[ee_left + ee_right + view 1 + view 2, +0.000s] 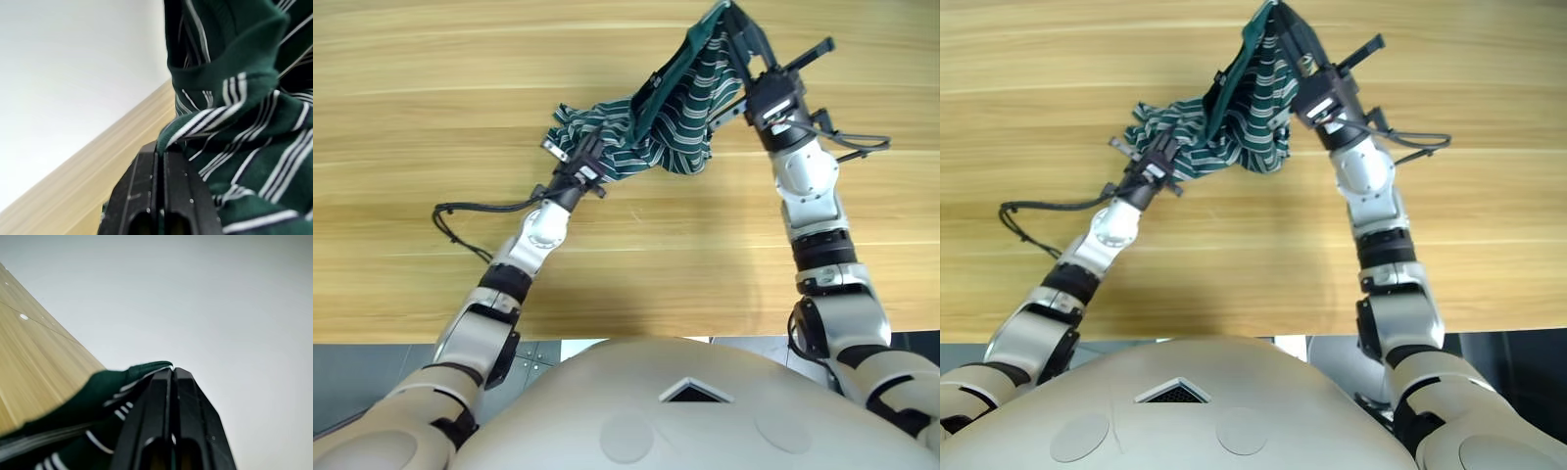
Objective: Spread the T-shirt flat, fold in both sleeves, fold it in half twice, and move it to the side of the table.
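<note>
A dark green T-shirt with white stripes hangs bunched between my two grippers above the wooden table. My right gripper is raised at the far right and shut on the shirt's top edge, the cloth draping down from it. My left gripper is lower and nearer, shut on the shirt's lower left part. In the left wrist view the closed fingers pinch striped fabric. From the right wrist, the closed fingers hold a green hem.
The light wooden tabletop spreads wide on all sides of the shirt. A black cable trails from my left forearm over the table. The table's near edge runs just in front of my body.
</note>
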